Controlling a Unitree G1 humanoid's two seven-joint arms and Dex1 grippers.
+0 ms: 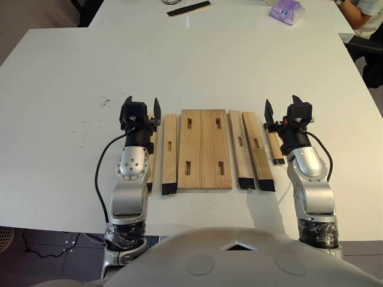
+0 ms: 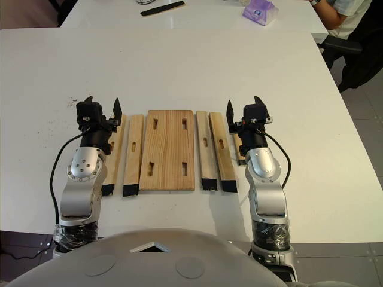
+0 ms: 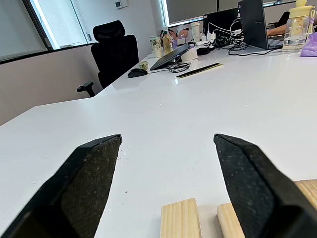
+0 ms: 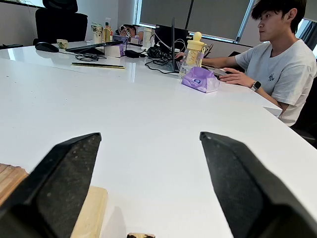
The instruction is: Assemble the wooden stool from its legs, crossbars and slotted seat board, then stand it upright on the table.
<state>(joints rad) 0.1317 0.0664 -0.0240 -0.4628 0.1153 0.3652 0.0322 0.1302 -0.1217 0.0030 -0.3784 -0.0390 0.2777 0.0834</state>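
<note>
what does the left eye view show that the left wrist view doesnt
Left eye view's own: the layout from above, with the slotted seat board in the middle, two legs to its right and a short crossbar by the open right gripper. Left wrist view's own: the room beyond, with a black office chair, a laptop and a mouse. Shared: the open left gripper, the white table, the ends of wooden pieces near that gripper, and a black strip far off.
</note>
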